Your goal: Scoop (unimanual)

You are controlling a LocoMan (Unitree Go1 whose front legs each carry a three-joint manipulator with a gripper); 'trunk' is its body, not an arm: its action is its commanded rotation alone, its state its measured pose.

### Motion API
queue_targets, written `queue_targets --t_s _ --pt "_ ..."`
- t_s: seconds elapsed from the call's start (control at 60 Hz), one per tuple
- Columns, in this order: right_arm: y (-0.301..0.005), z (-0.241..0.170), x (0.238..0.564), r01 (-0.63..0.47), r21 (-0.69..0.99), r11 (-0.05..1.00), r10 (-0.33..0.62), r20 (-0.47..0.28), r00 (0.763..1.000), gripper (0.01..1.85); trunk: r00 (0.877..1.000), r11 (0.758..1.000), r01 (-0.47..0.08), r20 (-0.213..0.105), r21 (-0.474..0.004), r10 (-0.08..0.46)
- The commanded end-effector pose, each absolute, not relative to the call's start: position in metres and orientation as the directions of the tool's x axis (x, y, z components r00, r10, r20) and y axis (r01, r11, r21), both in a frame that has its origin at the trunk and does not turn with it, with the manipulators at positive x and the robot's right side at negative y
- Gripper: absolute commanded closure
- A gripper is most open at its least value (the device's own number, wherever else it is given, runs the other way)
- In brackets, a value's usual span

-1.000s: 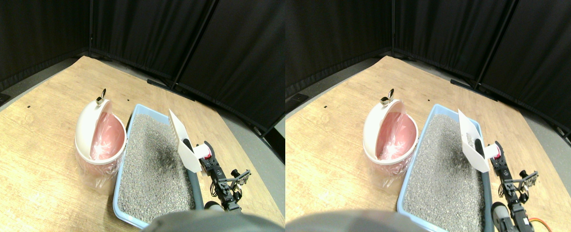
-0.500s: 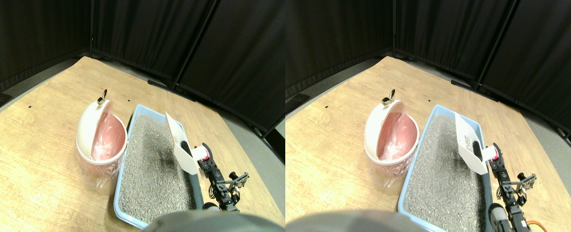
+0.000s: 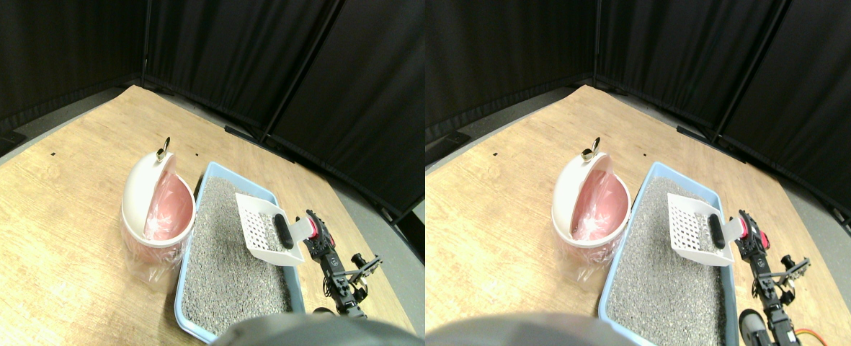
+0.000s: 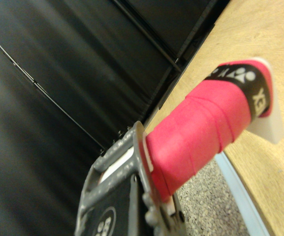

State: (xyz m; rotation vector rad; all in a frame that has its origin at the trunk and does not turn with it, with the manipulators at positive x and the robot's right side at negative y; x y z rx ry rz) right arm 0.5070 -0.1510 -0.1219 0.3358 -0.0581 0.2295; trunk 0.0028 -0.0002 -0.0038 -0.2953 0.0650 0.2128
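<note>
White slotted scoop (image 3: 266, 229) sits over the right side of the blue litter tray (image 3: 193, 285), roughly flat, slotted face up, a dark oblong object (image 3: 282, 231) in its bowl near the handle end. Grey litter (image 3: 227, 263) fills the tray; the tray's near edge at 6 o'clock is cut off by the blur. Scoop's pink-wrapped handle (image 3: 311, 228) runs toward 3 o'clock into the right gripper (image 3: 318, 236). The gripper is clamped on that handle: in the wrist view the pink wrap (image 4: 201, 128) enters the dark jaw frame (image 4: 127, 196) and is gripped there. The jaw gap itself is hidden behind the wrap. Only a white sliver of the scoop (image 4: 269, 123) shows past the handle's black band in the wrist view; the rest is out of frame.

White and pink bin (image 3: 157, 209) with a clear bag liner stands at 9 o'clock of the tray, touching or just beside it, cannot tell which. Lid tipped open, a small metal clip (image 3: 162, 150) at its top. Bin contents hard to make out. Wooden floor (image 3: 50, 216), black curtains (image 3: 252, 50) behind.
</note>
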Motion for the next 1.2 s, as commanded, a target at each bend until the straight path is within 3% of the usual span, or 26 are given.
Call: queue_targets --t_s 0.017,0.333,0.417,0.5,0.517,1.2 --pt "-0.148 -0.104 0.508 -0.274 0.302 0.913 0.228 0.179 0.957 1.8 0.97 0.925 -0.243 -0.085 -0.291 0.228" --pt "-0.131 -0.091 0.516 -0.326 0.118 0.938 0.303 0.18 0.936 1.8 0.955 0.899 -0.295 -0.095 -0.322 0.28" --pt "-0.125 -0.089 0.519 -0.374 0.048 0.926 0.36 0.18 0.915 1.8 0.952 0.893 -0.307 -0.097 -0.33 0.291" --pt "-0.121 -0.087 0.52 -0.369 0.036 0.929 0.358 0.173 0.918 1.8 0.948 0.885 -0.318 -0.099 -0.34 0.303" --pt "-0.12 -0.087 0.521 -0.393 0.015 0.92 0.384 0.172 0.907 1.8 0.947 0.884 -0.32 -0.099 -0.341 0.305" --pt "-0.087 -0.082 0.53 -0.475 -0.004 0.88 0.471 0.133 0.872 1.8 0.92 0.837 -0.39 -0.114 -0.384 0.376"
